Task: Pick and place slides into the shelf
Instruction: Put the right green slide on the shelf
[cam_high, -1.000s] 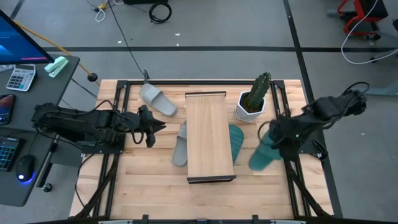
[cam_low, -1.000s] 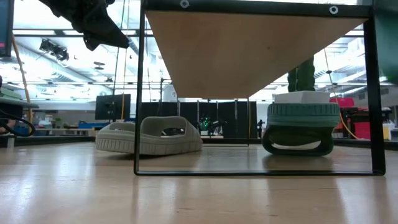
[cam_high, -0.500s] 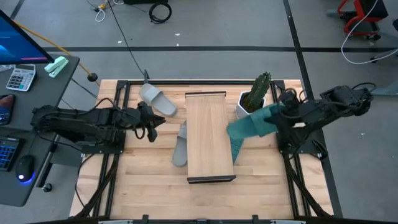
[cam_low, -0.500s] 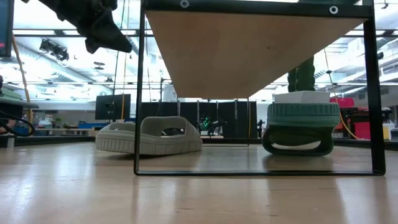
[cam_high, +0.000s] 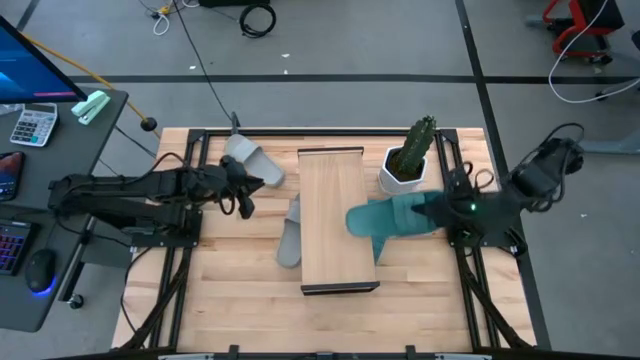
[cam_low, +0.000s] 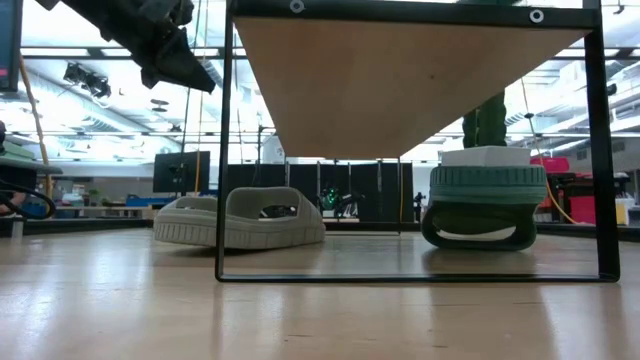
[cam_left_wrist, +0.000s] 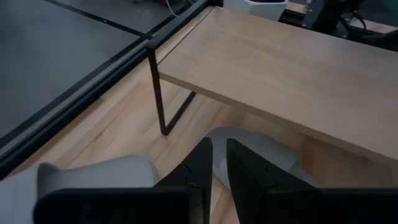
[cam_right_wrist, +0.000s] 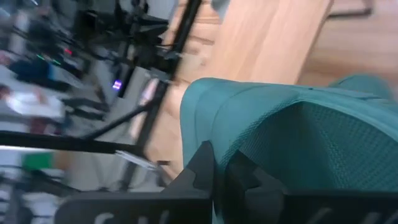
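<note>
Teal slide (cam_high: 385, 218) swung over shelf (cam_high: 335, 200) (gripped)

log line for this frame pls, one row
right gripper: shut on teal slide, held over shelf right edge | left gripper: slightly open, empty, near grey slide | second teal slide: under shelf

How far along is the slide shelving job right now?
One teal slide and one grey slide already sit under the shelf. The right gripper holds the second teal slide over the shelf. The other grey slide is left, by the left gripper.
</note>
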